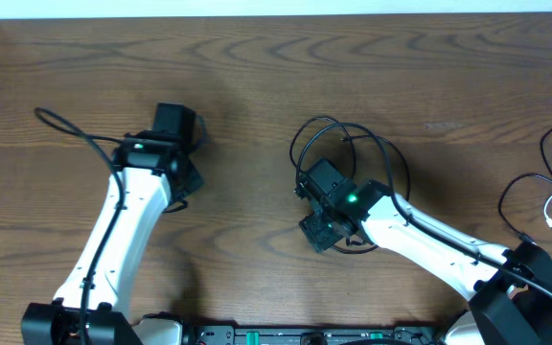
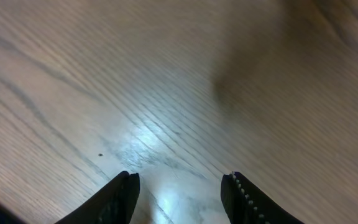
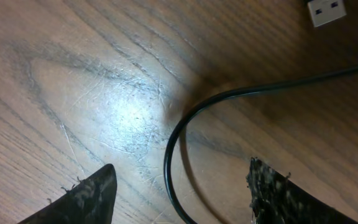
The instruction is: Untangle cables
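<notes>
Overhead first. Over the table (image 1: 257, 67), the left gripper (image 1: 178, 123) hangs at about 9 o'clock of centre. Its jaw spread can't be read from this height. At centre, the right gripper (image 1: 314, 187) sits low among the loops of a black cable (image 1: 319, 120). The loops spread from its 12 round to its 3 o'clock. Other cables (image 1: 551, 196), black plus one white, lie well apart from it at the table's 3 o'clock edge.

Left wrist next. The left fingers (image 2: 120, 199) stand wide apart, well above the wood, with only grain between them.

Right wrist last. The right fingers (image 3: 89, 196) are wide too. The black cable comes in from 3 o'clock, bends near centre and leaves at 6 o'clock. It runs between the fingers and touches neither. A white plug (image 3: 325, 10) lies at 1 o'clock, cut by the frame edge, apart from the black cable.
</notes>
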Controlling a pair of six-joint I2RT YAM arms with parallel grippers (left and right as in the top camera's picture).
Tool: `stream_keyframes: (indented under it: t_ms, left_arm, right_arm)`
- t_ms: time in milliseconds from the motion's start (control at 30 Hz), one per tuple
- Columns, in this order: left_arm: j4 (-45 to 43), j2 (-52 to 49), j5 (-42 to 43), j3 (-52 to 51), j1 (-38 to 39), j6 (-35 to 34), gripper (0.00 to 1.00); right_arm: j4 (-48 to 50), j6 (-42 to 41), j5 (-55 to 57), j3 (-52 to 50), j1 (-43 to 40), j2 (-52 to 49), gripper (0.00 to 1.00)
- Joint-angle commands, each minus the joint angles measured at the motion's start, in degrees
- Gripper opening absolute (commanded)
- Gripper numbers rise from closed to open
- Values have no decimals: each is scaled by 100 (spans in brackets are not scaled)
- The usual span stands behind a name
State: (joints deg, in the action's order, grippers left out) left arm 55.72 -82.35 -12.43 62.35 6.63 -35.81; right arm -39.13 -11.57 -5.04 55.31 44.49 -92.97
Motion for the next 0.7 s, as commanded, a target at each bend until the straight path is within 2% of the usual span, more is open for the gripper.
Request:
stream_keyframes:
  t_ms: [0, 667]
  left_arm:
    - [37, -39, 181, 76, -229, -2, 49]
    - [57, -39, 452, 44, -269, 15, 49]
  right_arm:
    - [22, -85, 105, -98, 72, -9, 64]
    - [365, -125, 109, -503, 249, -39, 57]
